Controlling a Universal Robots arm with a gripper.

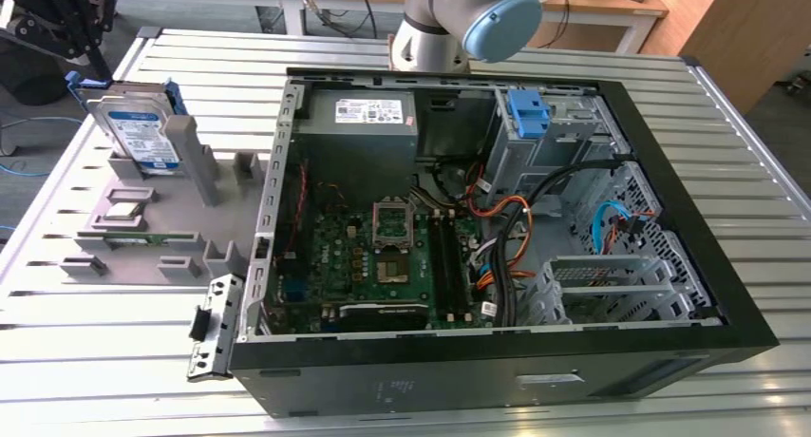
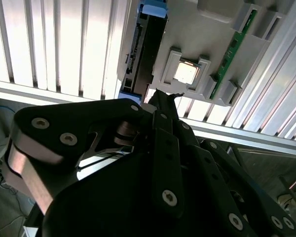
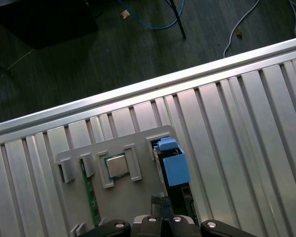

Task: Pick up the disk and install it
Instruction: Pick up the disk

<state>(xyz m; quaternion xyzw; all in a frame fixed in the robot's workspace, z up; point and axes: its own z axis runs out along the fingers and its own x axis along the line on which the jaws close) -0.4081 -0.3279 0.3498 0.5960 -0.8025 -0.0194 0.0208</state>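
The disk point(image 1: 137, 128) is standing upright in the grey holder point(image 1: 188, 161) on the exterior view's left, outside the open case point(image 1: 507, 361). In the first wrist view the gripper point(image 3: 161, 201) is hovering near the disk, clenched and grasping nothing.

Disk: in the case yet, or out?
Out. The disk stands upright on edge in the grey fixture, outside the open computer case.

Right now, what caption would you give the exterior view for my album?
The disk stands upright in the grey holder, beside the open computer case on the slatted table.
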